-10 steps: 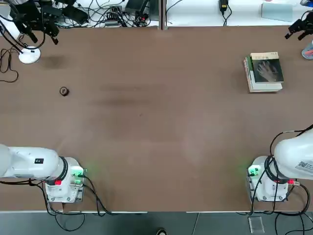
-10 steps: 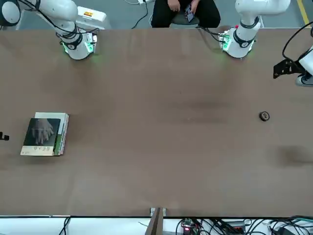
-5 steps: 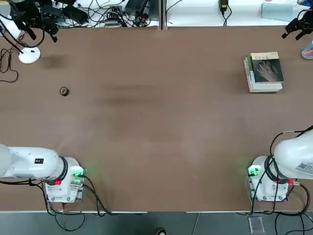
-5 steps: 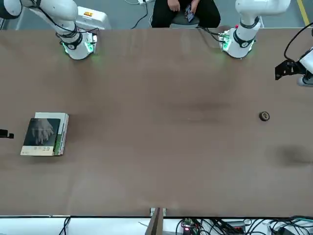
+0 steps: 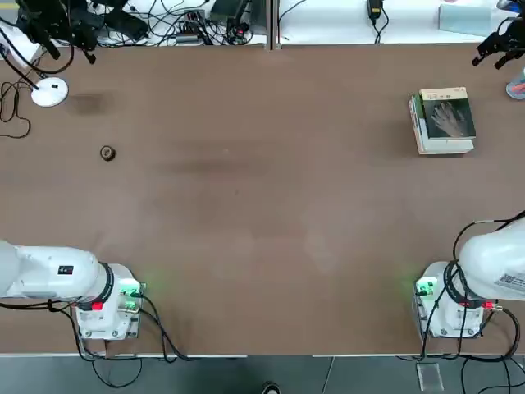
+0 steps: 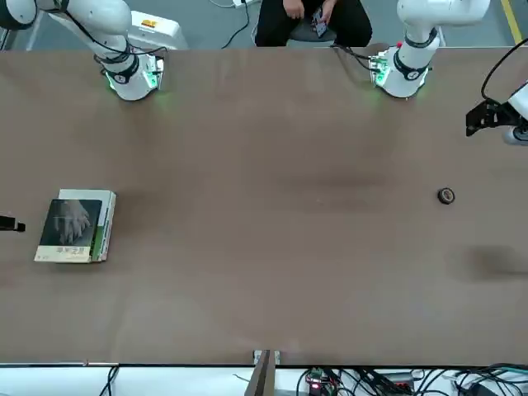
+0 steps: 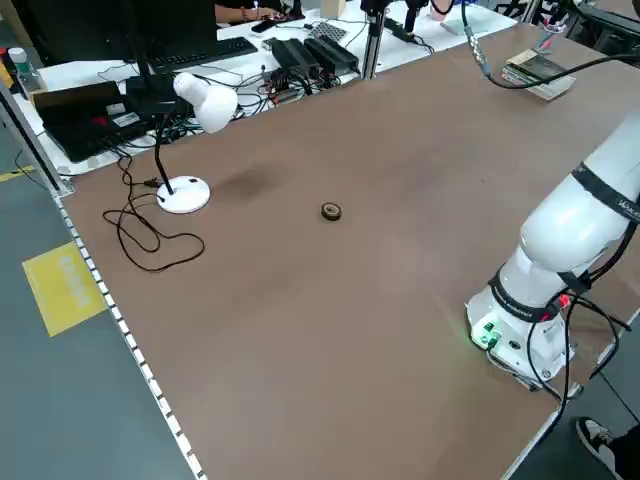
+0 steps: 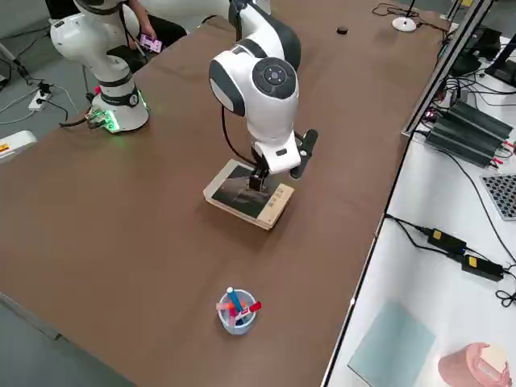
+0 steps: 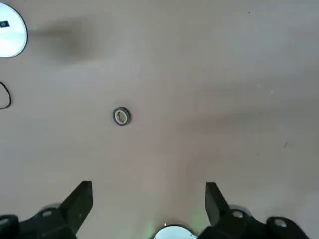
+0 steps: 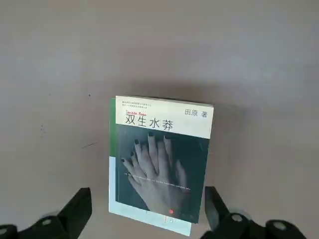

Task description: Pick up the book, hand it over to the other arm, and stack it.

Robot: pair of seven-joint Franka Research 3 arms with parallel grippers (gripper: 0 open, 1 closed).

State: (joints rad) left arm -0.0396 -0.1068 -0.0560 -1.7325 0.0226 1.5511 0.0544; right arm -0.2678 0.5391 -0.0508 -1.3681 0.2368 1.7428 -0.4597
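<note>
The book (image 10: 162, 164) lay stacked on the green-and-white book (image 10: 112, 149); the right claw (image 10: 147, 209) and the left claw (image 9: 147, 201) both hung spread apart.

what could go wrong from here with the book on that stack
The book already lies on the green-and-white book, slightly askew; a later bump might slide it off. The open right gripper hangs above it, so a drop could nudge it. The pen cup stands nearby and could be knocked.

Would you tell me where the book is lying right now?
In the top view the book lies far right on the table, stacked on the thicker green-and-white book; the open right gripper hangs over it.
</note>
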